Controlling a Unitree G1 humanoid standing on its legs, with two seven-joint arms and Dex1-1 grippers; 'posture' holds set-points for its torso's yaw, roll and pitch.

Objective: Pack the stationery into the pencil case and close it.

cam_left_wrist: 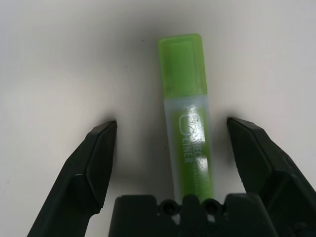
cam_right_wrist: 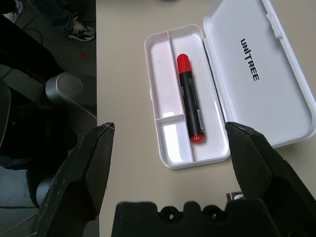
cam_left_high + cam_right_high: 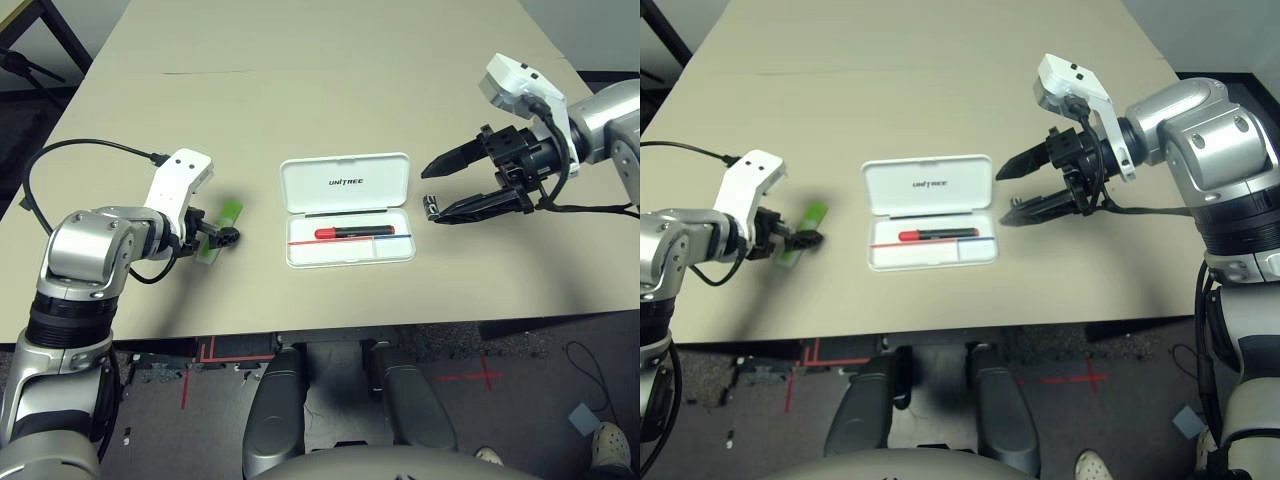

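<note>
A: Where's the stationery rn?

B: Red marker (image 2: 190, 101) already lies in the open pencil case (image 3: 347, 209), mid-table. Lime-green-and-white flat bar (image 1: 186, 118) is on the table (image 3: 300, 90), well left of the case. Tiny black-and-silver piece (image 3: 430, 207) sits just right of the case, under the right gripper (image 3: 432, 188).

A: Jaws?

B: Left gripper (image 1: 172, 129) is down over the bar, jaws apart, one finger each side, not clamped yet. Right gripper hangs above the table, jaws wide, holding nothing.

A: How'll the bar handle?

B: Prob light, stiff, smooth plastic, so slippery. Pinch across the clear body near mid-length, not the cap; gentle squeeze or it may skid.
</note>
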